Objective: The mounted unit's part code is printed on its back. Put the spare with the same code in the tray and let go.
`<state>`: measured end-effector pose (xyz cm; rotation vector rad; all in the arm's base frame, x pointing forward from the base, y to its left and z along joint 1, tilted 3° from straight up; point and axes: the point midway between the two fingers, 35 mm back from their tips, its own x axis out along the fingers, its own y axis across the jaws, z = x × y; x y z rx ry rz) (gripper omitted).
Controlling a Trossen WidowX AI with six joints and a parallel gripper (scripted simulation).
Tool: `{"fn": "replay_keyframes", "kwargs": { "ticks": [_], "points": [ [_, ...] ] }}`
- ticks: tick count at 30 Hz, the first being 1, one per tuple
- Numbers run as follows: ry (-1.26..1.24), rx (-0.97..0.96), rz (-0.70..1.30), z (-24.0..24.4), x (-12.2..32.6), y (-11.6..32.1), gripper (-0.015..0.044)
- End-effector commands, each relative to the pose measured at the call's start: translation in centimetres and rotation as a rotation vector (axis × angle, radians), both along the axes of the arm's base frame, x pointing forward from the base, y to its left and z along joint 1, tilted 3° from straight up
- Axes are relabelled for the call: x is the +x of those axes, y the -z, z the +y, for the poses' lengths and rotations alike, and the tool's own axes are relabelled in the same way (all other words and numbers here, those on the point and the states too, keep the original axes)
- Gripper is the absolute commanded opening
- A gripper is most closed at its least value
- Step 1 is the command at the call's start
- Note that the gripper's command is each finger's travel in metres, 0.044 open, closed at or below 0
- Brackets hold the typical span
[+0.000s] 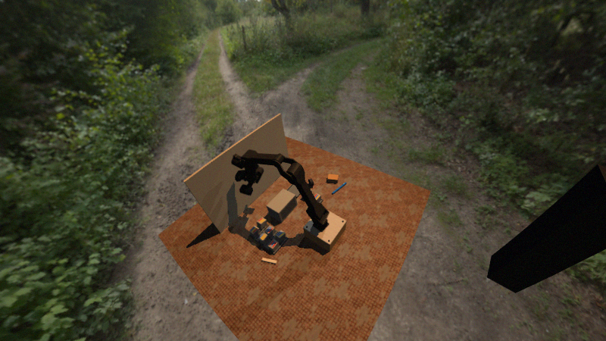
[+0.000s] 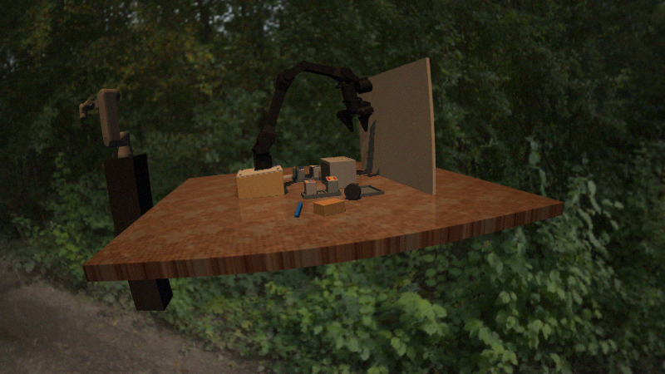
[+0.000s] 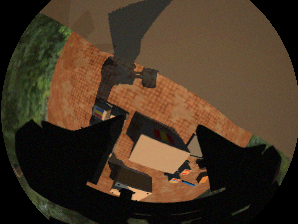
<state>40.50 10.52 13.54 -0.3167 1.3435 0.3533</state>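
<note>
The pincer [image 2: 355, 121] hangs high beside the board [image 2: 400, 125], jaws wide apart and holding nothing, while the unit [image 2: 338, 169] and the spares [image 2: 321, 185] on their rack sit well below it on the table [image 2: 418, 223], toward the arm's base.

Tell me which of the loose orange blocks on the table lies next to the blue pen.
The chunky orange block on the far side of the arm base, just beside the blue pen. The other, a thin flat orange bar, lies alone near the spares.
</note>
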Motion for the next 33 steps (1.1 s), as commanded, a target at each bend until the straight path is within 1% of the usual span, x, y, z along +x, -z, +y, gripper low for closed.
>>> {"fn": "replay_keyframes", "kwargs": {
  "ticks": [1,2,4,22,24,27,33],
  "points": [
    [0.232,-0.028,0.150,-5.5,-1.5,0.1,0.0440],
    [0.289,-0.033,0.187,-6.8,-2.0,0.0,0.0440],
    [0.334,-0.038,0.217,-7.8,-2.4,-0.1,0.0440],
    [0.353,-0.036,0.217,-8.1,-2.5,0.0,0.0440],
    [0.505,-0.024,0.219,-10.5,-3.1,0.4,0.0440],
    [0.856,0.003,0.220,-15.7,-5.2,1.5,0.0440],
    [1.559,0.062,0.208,-24.0,-11.9,4.1,0.0440]
  ]
}}
